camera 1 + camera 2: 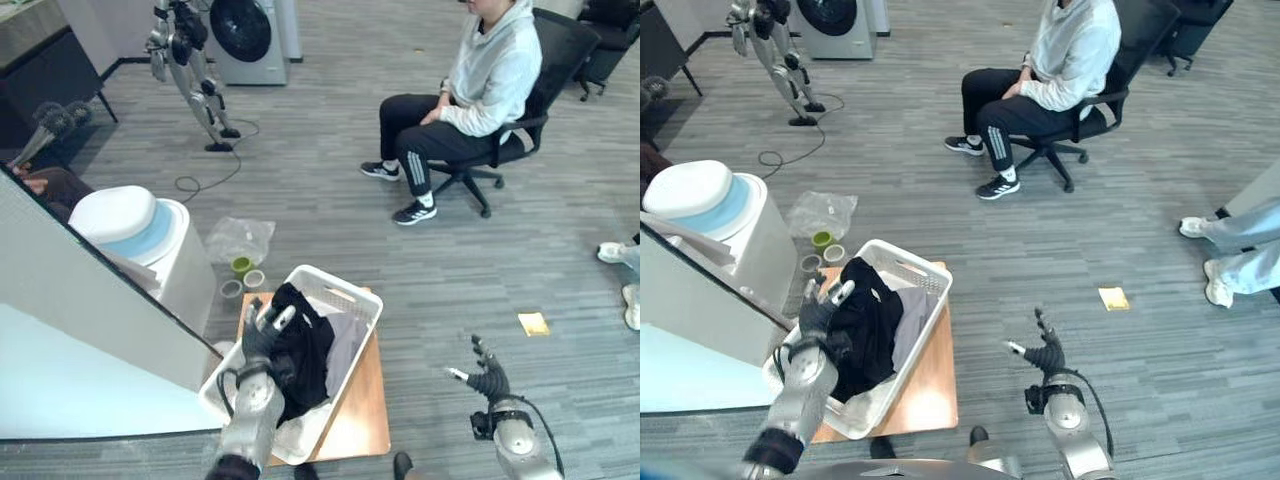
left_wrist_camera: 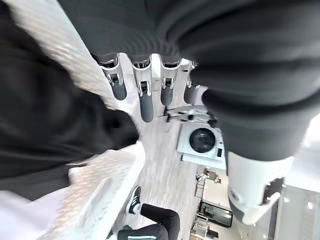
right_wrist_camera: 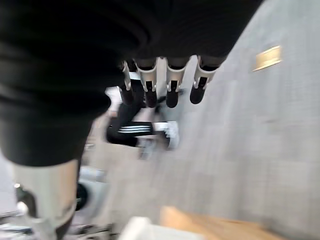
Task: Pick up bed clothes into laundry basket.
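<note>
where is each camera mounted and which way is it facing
Left eye view: on the head, looking down at the white plastic laundry basket holding a black garment; both arms show, left hand above the garment.
Right eye view: beside it, same scene; right hand over the grey carpet floor.
Left wrist view: along straight fingers, past the basket.
Right wrist view: along straight fingers, over the floor.
All four show the seated person in a pale hoodie.

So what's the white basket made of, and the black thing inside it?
The white laundry basket looks like hard matte plastic, with holes molded into its walls. The black garment looks like soft cloth, since it droops in folds. The board underneath looks like smooth wood.
</note>
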Controlling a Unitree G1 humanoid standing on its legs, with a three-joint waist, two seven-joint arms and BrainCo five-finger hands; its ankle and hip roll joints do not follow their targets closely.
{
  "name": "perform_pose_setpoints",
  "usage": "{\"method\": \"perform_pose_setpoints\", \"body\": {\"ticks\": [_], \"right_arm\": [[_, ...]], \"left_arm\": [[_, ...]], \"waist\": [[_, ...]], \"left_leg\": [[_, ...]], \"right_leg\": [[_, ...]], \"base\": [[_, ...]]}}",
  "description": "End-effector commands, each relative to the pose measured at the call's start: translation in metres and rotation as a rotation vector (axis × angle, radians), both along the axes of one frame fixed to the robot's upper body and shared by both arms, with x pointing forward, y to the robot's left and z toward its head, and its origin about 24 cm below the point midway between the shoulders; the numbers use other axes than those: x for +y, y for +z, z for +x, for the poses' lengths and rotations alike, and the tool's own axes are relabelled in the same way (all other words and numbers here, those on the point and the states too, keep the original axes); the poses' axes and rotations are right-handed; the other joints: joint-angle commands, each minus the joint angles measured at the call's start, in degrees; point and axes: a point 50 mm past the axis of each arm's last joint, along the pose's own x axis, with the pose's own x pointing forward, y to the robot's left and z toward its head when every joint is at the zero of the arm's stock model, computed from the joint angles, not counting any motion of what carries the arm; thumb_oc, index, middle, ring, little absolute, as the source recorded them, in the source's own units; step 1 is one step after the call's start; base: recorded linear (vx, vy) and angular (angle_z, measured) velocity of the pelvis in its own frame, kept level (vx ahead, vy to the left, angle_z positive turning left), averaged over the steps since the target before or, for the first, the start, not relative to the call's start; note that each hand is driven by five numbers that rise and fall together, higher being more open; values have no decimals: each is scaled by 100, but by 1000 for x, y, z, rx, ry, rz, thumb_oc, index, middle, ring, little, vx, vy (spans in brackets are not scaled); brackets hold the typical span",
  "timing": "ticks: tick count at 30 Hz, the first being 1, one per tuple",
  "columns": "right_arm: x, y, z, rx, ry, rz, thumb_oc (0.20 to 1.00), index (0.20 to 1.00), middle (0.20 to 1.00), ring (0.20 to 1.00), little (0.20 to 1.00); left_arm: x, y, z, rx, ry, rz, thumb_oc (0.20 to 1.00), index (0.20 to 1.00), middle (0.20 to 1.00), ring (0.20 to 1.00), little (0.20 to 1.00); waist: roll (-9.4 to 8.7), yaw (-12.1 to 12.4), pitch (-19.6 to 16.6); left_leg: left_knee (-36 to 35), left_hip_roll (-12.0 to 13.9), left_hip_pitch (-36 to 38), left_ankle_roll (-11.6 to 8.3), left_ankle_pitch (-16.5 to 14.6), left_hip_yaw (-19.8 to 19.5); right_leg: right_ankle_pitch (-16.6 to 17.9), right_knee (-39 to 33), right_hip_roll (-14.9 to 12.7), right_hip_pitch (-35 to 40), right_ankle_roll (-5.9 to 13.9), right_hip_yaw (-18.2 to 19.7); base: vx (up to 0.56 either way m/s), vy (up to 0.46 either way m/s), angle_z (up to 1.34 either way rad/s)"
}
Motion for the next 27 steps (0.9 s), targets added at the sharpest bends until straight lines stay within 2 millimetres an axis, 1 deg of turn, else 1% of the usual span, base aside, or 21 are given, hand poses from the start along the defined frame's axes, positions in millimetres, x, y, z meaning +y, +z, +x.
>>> {"method": "perform_pose_setpoints", "body": {"ticks": [1, 6, 7, 9, 10, 12, 15, 16, 18, 20, 21, 22, 24, 25, 26, 27], "right_arm": [[-11, 29, 16, -162, 14, -16, 1000, 1000, 1000, 1000, 1000], [-8, 36, 17, -196, 51, -11, 1000, 1000, 1000, 1000, 1000], [-8, 36, 17, -196, 51, -11, 1000, 1000, 1000, 1000, 1000], [-6, 40, 18, -217, 67, -1, 1000, 1000, 1000, 1000, 1000], [-8, 3, 20, 42, 26, 143, 1000, 1000, 1000, 1000, 1000], [-7, 3, 21, 43, 35, 137, 1000, 1000, 1000, 1000, 1000], [-5, 7, 24, 25, 50, 130, 1000, 1000, 1000, 1000, 1000], [-4, 11, 26, 5, 60, 122, 1000, 1000, 1000, 1000, 1000], [-6, 23, 32, -48, 72, 87, 1000, 1000, 1000, 1000, 1000], [-9, 34, 37, -98, 70, 53, 1000, 1000, 1000, 1000, 1000], [-9, 34, 37, -98, 70, 53, 1000, 1000, 1000, 1000, 1000], [-13, 51, 39, -180, 55, 10, 1000, 1000, 1000, 1000, 1000], [-19, 65, 39, -244, 36, -12, 1000, 1000, 1000, 1000, 1000], [-20, 80, 37, -318, 27, -16, 1000, 1000, 1000, 1000, 1000], [-20, 80, 37, -318, 27, -16, 1000, 1000, 1000, 1000, 1000], [-18, 86, 35, -352, 38, -11, 1000, 1000, 1000, 1000, 1000]], "left_arm": [[-1, 36, 26, -205, -78, 45, 1000, 1000, 1000, 1000, 1000], [8, 48, 10, -269, -95, 104, 1000, 1000, 1000, 1000, 1000], [8, 48, 10, -268, -95, 104, 1000, 1000, 1000, 1000, 1000], [11, 55, 8, -297, -108, 165, 1000, 1000, 1000, 1000, 1000], [2, -12, -30, 67, -161, -21, 1000, 1000, 1000, 1000, 1000], [3, -10, -29, 60, -155, -24, 1000, 1000, 1000, 1000, 1000], [5, -11, -31, 63, -136, -32, 1000, 1000, 1000, 1000, 1000], [6, -11, -31, 64, -138, -21, 1000, 1000, 1000, 1000, 1000], [11, -6, -27, 51, -130, 21, 1000, 1000, 1000, 1000, 1000], [15, 4, -20, 6, -125, 60, 1000, 1000, 1000, 1000, 1000], [15, 4, -20, 6, -125, 60, 1000, 1000, 1000, 1000, 1000], [16, 20, -13, -71, -122, 86, 1000, 1000, 1000, 1000, 1000], [16, 34, -8, -139, -126, 105, 1000, 1000, 1000, 1000, 1000], [17, 53, -1, -225, -120, 140, 1000, 1000, 1000, 1000, 1000], [17, 53, -1, -224, -120, 141, 1000, 1000, 1000, 1000, 1000], [17, 61, -1, -262, -118, 151, 1000, 1000, 1000, 1000, 1000]], "waist": [[149, 210, 56], [122, 457, 49], [120, 456, 48], [102, 549, 55], [418, 422, 180], [417, 425, 179], [413, 464, 130], [412, 485, 119], [410, 523, 87], [408, 582, 73], [408, 578, 76], [408, 660, 70], [399, 698, 107], [399, 760, 179], [398, 760, 175], [412, 800, 201]], "left_leg": [[78, 44, 530, -84, -735, -305], [78, 39, 549, -70, -744, -392], [78, 38, 552, -70, -745, -392], [78, 44, 569, -60, -748, -436], [280, 187, 311, -191, -372, 93], [247, 196, 355, -199, -335, 81], [168, 228, 441, -210, -307, 57], [157, 234, 448, -216, -295, 48], [134, 254, 454, -229, -281, 7], [119, 255, 461, -224, -293, -29], [120, 254, 461, -223, -293, -34], [88, 263, 475, -228, -304, -87], [83, 272, 436, -231, -302, -132], [85, 282, 347, -234, -287, -193], [87, 282, 341, -233, -287, -198], [92, 290, 302, -234, -297, -229]], "right_leg": [[-78, 118, -130, 37, 87, -585], [-93, 118, -125, 96, 88, -679], [-94, 118, -125, 99, 88, -680], [-114, 118, -115, 132, 80, -708], [-218, 118, -201, -37, -66, -847], [-217, 118, -190, -3, -68, -879], [-230, 118, -172, 59, -78, -935], [-237, 118, -160, 81, -79, -955], [-249, 118, -166, 121, -70, -1030], [-257, 118, -178, 148, -59, -1103], [-258, 118, -179, 152, -58, -1108], [-267, 118, -191, 185, -41, -1200], [-253, 118, -192, 161, -23, -1244], [-243, 118, -199, 99, -10, -1296], [-243, 118, -199, 96, -10, -1300], [-249, 118, -207, 93, -8, -1348]], "base": [[12, 2, 28], [16, 6, 15], [29, -1, 14], [34, 4, 7], [0, 0, 0], [-4, -20, -2], [-1, -28, -1], [0, 0, 0], [3, -11, 12], [11, 7, 13], [59, 13, 13], [67, 10, 12], [18, 8, 26], [-46, 2, 40], [-72, -2, 32], [-25, -7, 23]]}}
